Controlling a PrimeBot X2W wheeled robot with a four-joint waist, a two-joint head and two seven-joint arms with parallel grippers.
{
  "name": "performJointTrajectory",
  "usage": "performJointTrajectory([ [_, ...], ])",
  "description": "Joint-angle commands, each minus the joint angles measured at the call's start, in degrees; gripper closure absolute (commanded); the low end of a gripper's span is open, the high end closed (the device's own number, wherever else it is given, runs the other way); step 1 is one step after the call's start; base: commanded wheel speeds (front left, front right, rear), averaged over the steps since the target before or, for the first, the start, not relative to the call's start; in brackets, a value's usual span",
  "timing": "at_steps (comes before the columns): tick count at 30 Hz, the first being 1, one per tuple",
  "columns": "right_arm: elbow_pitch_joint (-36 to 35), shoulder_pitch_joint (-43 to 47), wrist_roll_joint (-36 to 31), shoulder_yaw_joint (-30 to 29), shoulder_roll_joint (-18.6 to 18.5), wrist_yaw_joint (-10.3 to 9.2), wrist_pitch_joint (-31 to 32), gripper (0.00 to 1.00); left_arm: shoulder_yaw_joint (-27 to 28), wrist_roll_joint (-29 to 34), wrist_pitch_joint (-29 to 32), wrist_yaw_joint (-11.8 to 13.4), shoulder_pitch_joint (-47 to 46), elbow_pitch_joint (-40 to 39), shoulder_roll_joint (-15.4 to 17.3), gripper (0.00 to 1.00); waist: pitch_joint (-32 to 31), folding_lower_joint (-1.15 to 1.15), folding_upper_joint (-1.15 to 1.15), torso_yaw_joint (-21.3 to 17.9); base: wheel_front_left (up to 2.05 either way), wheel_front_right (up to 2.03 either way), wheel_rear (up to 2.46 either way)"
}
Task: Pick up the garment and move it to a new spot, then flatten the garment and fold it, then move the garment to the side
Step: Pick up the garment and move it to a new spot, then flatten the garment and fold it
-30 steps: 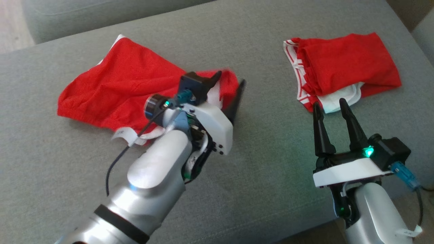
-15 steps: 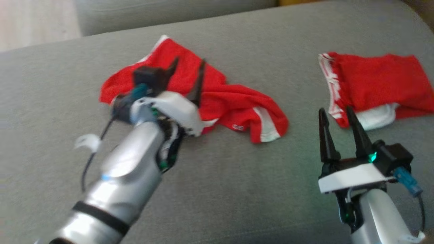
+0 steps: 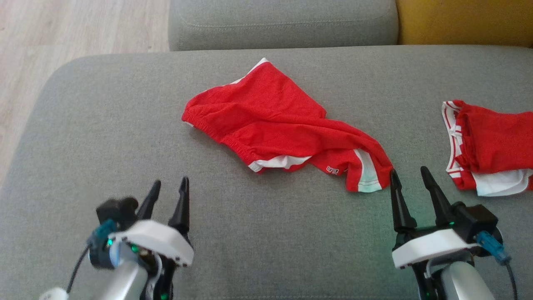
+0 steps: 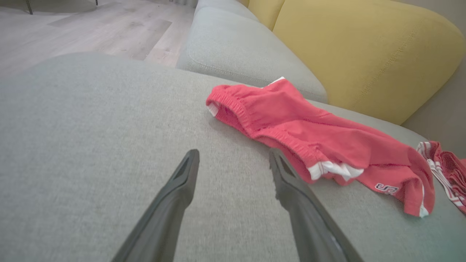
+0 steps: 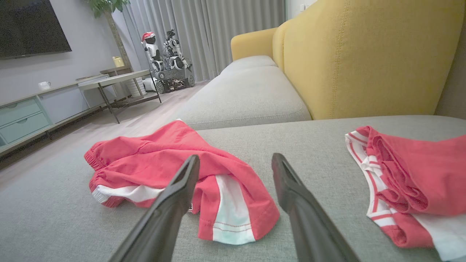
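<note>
red garment (image 3: 283, 125) is lying crumpled mid-cushion on the grey sofa (image 3: 104, 125). left pincer (image 3: 171, 181) is sitting wide open and gripping nothing, well apart from it at lower left. right pincer (image 3: 408, 169) is also gaping empty, with one fingertip just beside its white-striped hem. folded red garment (image 3: 495, 141) is lying further right.

Red garment (image 3: 266, 112) with white trim, grey cushion (image 3: 104, 137); yellow backrest (image 3: 462, 21), pale wooden floor (image 3: 62, 25)
</note>
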Motion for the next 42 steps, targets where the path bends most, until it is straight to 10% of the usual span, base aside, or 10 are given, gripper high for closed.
performJointTrajectory([
  [1, -1.6, -1.0, -0.3, 1.1, -0.2, 0.11, 0.0, 0.00, 2.8, 1.0, -0.7, -0.5, -2.4, -2.5, 0.2, 0.00, 0.2, 0.00, 0.00, -0.1, 0.00, 0.00, 0.00],
  [13, -2.4, -2.1, -0.8, 1.6, -0.2, 0.11, 0.9, 0.00, 1.8, 7.1, -0.2, -7.2, -3.8, 2.1, -5.2, 0.00, 2.1, 0.00, 0.00, -3.3, 0.00, 0.00, 0.00],
  [39, -2.2, -4.5, -0.4, 2.1, -0.2, 0.11, -0.2, 0.00, 0.4, 5.7, 0.2, -11.6, -19.2, 25.2, -8.4, 0.00, 7.8, 0.00, 0.00, -9.8, 0.00, 0.00, 0.00],
  [40, -2.1, -4.5, -0.4, 2.1, -0.2, 0.11, -0.3, 0.00, 0.3, 5.7, 0.1, -11.7, -19.4, 25.5, -8.5, 0.02, 7.8, 0.00, 0.00, -9.8, 0.00, 0.00, 0.00],
  [42, -2.0, -4.6, -0.4, 2.0, -0.2, 0.11, -0.3, 0.00, 0.1, 5.6, -0.1, -12.1, -19.7, 25.9, -8.7, 0.69, 7.9, 0.00, 0.00, -9.8, 0.00, 0.00, 0.00],
])
